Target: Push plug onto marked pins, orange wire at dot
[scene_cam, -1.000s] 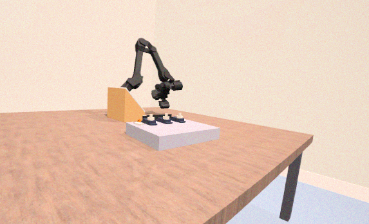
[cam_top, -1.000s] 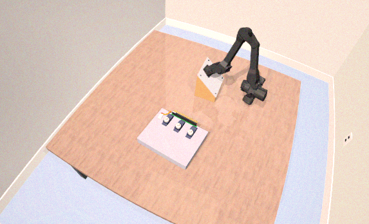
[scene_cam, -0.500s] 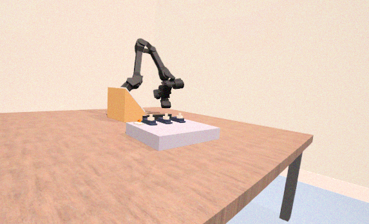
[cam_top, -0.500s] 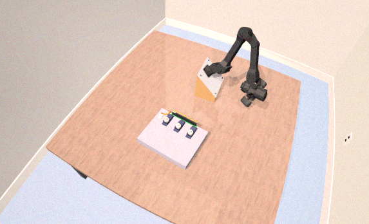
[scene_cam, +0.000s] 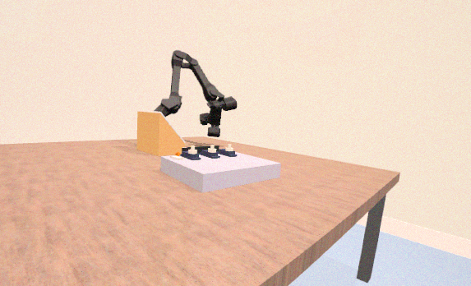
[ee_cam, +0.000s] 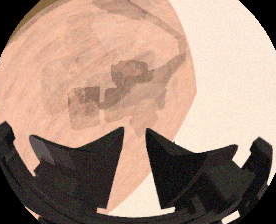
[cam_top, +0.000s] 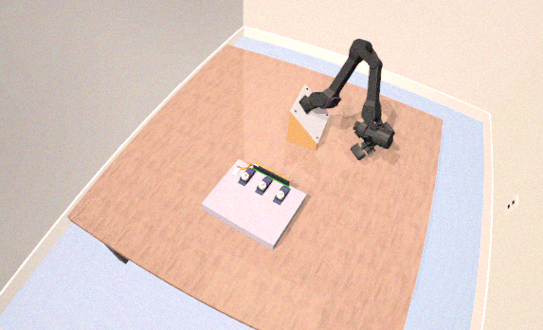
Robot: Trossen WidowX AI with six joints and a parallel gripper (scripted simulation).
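Note:
The pale holder (cam_top: 248, 209) (scene_cam: 240, 169) stands on the table and bears three dark servos with white horns. The small white plug (cam_top: 235, 172) (scene_cam: 176, 157) lies on its top at one end of the black pin strip (cam_top: 271, 175) (scene_cam: 200, 148), beside the orange lead (cam_top: 244, 167). Thin yellowish pins stick out along the strip's far side in the top view. The coloured band and dot are too small to tell. My gripper (cam_top: 364, 150) (scene_cam: 210, 126) (ee_cam: 135, 131) is partly open and empty, above the table and well away from the holder and plug.
The orange wedge (cam_top: 300, 135) (scene_cam: 149, 133) with a white sloping plate (cam_top: 312, 124) carries the arm's base and stands between the holder and the arm. The wooden table (cam_top: 168, 156) (scene_cam: 84, 214) ends beyond the gripper. The arm's shadow shows below the gripper in the wrist view.

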